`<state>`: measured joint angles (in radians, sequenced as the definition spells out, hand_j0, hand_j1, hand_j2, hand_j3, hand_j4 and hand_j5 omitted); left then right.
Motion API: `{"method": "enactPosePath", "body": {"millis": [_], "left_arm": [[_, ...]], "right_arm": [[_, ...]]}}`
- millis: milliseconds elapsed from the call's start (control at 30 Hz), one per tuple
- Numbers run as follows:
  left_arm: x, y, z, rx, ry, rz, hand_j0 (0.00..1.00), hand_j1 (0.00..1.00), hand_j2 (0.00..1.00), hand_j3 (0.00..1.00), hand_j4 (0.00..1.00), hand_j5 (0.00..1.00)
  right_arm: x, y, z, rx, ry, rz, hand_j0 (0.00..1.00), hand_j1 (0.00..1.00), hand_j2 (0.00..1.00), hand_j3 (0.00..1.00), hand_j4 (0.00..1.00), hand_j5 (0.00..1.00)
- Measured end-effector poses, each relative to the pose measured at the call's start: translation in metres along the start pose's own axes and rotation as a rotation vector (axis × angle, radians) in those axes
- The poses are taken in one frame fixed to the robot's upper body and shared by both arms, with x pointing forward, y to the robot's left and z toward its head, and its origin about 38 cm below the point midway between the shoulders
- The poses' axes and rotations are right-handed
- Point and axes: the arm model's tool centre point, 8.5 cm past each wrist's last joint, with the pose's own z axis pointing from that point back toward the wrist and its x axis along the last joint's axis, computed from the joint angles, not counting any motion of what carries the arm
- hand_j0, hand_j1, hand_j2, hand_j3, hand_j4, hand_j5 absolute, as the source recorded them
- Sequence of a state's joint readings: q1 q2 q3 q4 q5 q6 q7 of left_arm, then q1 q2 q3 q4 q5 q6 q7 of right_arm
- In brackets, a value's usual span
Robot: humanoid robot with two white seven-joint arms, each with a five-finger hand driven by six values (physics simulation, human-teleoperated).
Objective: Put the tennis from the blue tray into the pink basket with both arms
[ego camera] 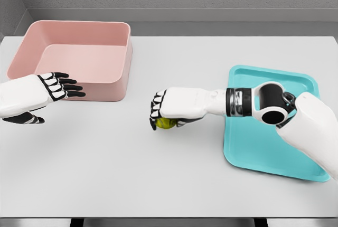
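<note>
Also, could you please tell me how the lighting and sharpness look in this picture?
Head view: even, soft light with no glare; faint shadows under the right robot hand and tennis ball; the pink basket and blue tray look sharp, with no visible blur or distortion.

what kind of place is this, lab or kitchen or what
Most likely a simulated robot test bench, not a kitchen or a lived-in room. A plain grey table stands against bare grey walls, and the props are few: a pink basket, a blue tray and a tennis ball.
</note>
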<state>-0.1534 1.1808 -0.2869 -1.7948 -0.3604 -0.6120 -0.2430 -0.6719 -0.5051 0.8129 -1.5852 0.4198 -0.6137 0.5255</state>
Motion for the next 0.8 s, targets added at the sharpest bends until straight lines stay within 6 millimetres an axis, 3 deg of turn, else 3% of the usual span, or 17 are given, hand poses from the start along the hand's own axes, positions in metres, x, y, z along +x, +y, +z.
{"method": "enactPosePath", "body": {"millis": [367,800], "left_arm": [[0.000,0.000,0.001,-0.002,0.000,-0.001,1.00,1.00,1.00,1.00,1.00,1.00],[0.000,0.001,0.000,-0.001,-0.001,-0.002,1.00,1.00,1.00,1.00,1.00,1.00]], "right_arm": [[0.007,-0.009,-0.027,0.004,-0.042,0.018,0.48,0.48,0.48,0.48,0.48,0.48],[0.000,0.014,-0.048,0.058,-0.035,-0.025,0.50,0.50,0.50,0.50,0.50,0.50]]}}
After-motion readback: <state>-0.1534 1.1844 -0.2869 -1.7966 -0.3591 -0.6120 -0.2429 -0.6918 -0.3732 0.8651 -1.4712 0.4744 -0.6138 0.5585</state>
